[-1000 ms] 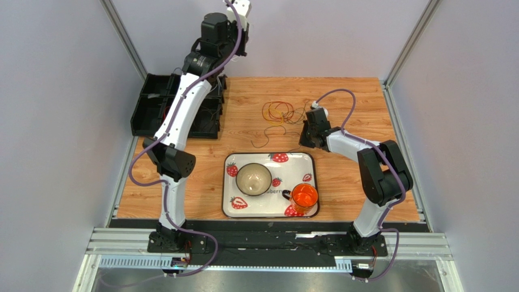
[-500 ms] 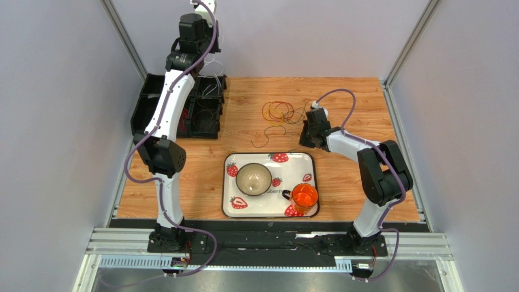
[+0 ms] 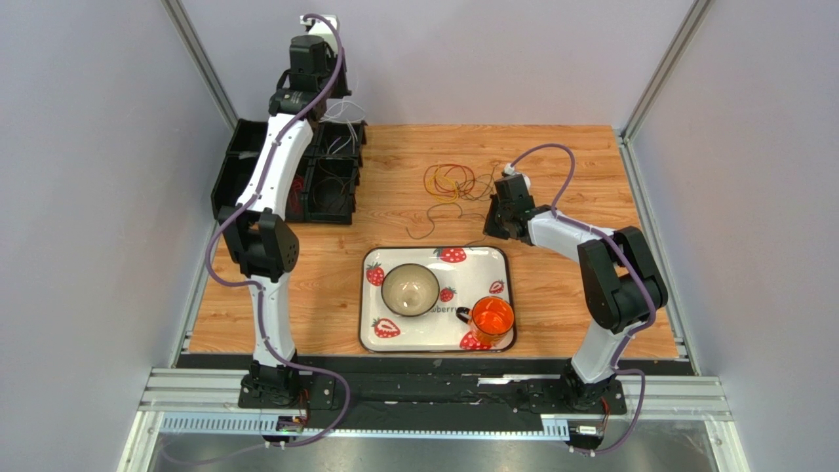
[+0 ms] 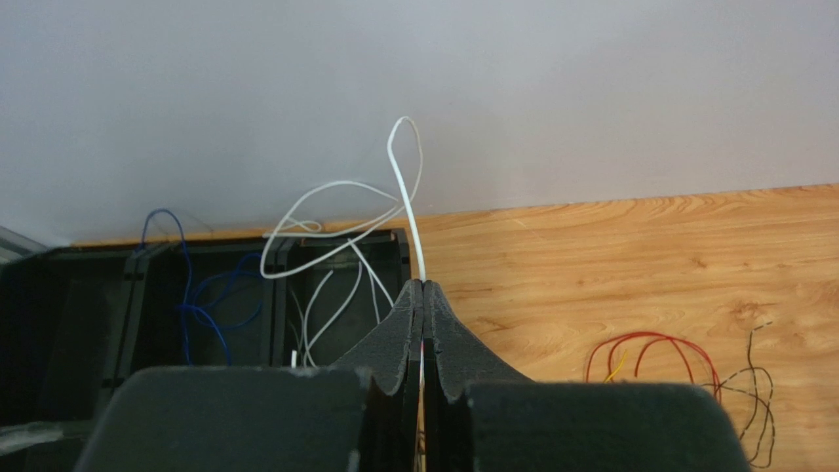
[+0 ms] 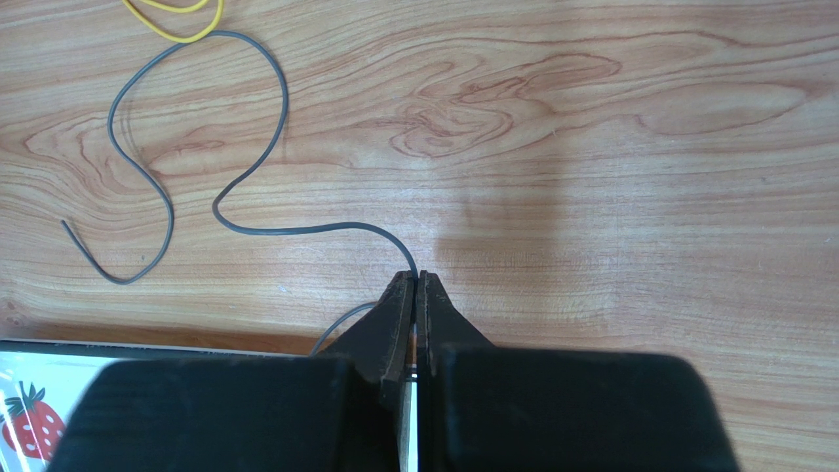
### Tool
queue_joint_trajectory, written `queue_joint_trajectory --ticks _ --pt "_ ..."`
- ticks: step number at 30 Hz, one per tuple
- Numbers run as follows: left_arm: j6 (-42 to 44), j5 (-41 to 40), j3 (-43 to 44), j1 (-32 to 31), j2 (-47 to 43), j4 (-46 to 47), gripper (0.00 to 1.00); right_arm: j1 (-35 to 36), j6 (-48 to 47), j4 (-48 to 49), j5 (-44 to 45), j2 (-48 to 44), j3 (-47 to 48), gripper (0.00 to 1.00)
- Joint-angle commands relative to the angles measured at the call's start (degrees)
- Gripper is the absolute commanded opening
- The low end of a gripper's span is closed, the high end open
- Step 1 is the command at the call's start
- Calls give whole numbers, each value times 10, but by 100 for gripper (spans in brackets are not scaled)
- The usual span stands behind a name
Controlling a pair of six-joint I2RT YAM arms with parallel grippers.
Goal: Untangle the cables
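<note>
Fingers (image 4: 399, 339) of the left gripper (image 4: 422, 290) pinch a white wire (image 4: 412, 226) above black bins (image 4: 138, 295). Right gripper (image 5: 415, 283) clamps a grey wire (image 5: 295, 232) on the table (image 5: 640, 197).

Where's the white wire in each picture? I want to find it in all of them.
Top external: the white wire is a faint thread left of centre, above the black bins.
Left wrist: in the centre, pinched in the left gripper and looping upward.
Right wrist: not in it.
Shared landmark: the black bins, seen in the top and left wrist views.
</note>
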Motion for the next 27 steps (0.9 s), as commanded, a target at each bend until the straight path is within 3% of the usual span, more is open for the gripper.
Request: queue_joint_trajectory --ticks 1,27 --pt "-42 30 -4 9 29 15 0 -3 5 8 -3 0 19 0" --pt "-135 13 50 60 180 15 0 -2 6 7 -3 2 22 0"
